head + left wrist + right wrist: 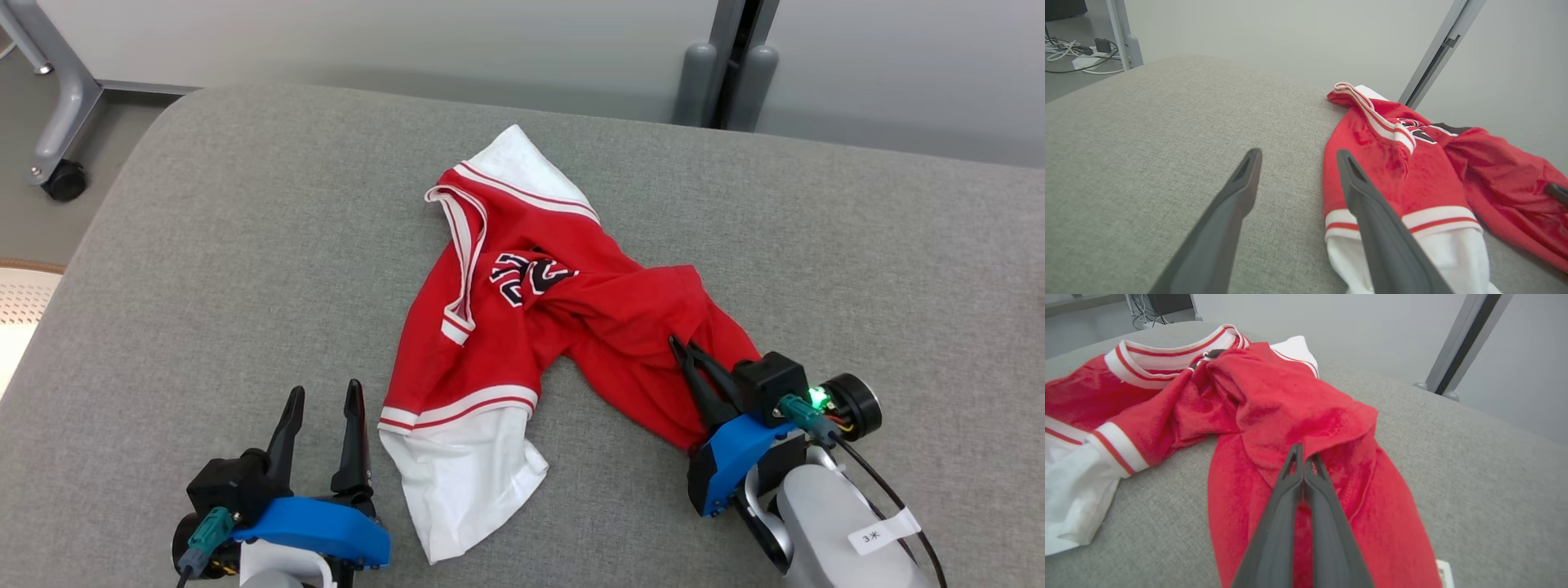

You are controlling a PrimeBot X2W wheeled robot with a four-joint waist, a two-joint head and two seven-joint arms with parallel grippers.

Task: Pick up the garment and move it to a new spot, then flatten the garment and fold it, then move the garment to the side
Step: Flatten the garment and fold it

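A crumpled red garment (522, 327) with white trim, a white lining and a dark number print lies in the middle of the grey padded table (245, 245). My right gripper (684, 343) is shut on a fold of its red cloth at the garment's right end; the right wrist view has the two fingers pressed together (1303, 451) in the garment (1290, 404). At the lower left my left gripper (325, 390) stands open, just left of the white hem, holding nothing. In the left wrist view its fingers (1298, 154) are spread, with the garment (1404, 171) to their right.
A grey frame leg with a caster (57, 171) stands on the floor at the far left. A dark post (727, 73) rises behind the table's far edge. A pale perforated surface (20, 302) shows at the left edge. Cables (1073, 53) lie on the floor.
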